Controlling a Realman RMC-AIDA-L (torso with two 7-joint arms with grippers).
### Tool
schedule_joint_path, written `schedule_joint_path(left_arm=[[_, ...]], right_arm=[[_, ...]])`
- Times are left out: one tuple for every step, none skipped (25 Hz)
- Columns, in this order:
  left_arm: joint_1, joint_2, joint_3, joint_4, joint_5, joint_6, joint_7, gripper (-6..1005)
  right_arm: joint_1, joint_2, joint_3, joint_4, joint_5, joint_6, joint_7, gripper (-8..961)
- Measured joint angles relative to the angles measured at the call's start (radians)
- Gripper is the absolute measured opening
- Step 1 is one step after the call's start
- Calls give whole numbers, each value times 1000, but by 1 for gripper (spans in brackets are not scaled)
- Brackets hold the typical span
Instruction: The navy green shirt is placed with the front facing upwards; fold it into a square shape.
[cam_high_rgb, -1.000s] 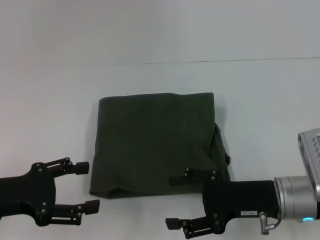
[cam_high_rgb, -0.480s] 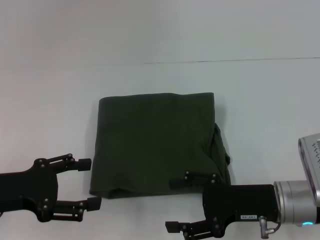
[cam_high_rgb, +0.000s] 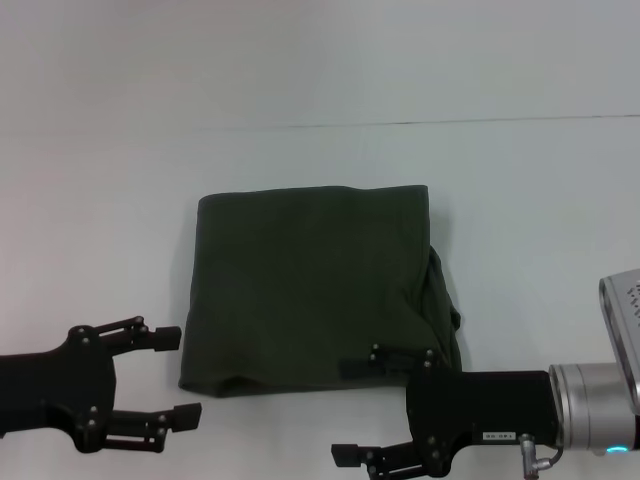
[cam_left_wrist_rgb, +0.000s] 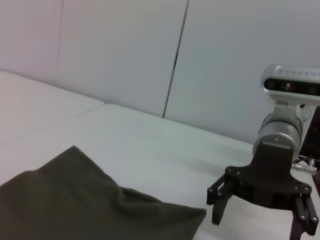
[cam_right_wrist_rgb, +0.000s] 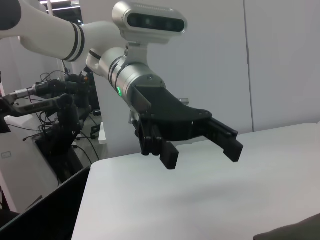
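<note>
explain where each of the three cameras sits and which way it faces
Head view: high on the robot, looking down at the folded navy green shirt; left gripper and right gripper open at its near corners.
Left wrist view: low, looking across the shirt toward the right gripper.
Right wrist view: looks back at the left gripper.
Head and left wrist views share the shirt.

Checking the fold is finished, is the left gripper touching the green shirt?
Apart. The head view shows bare white table between the open left gripper and the folded navy green shirt's near left corner.

white table (cam_high_rgb: 300, 80), pale panelled wall (cam_left_wrist_rgb: 125, 55), cabled equipment (cam_right_wrist_rgb: 55, 125) behind.
</note>
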Motion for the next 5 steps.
schedule_joint_path(left_arm=[[-1,0,0,-4,1,-1,2,937],[-1,0,0,-9,3,-1,4,937],[-2,0,0,-11,5,-1,6,937],[-3,0,0,-13,10,-1,9,937],[-3,0,0,-13,14,-1,11,937]], right_arm=[[0,0,0,0,2,0,0,939],[0,0,0,0,4,0,0,939],[-1,0,0,0,7,0,0,939],[-1,0,0,0,9,0,0,939],[-1,0,0,0,11,0,0,939]])
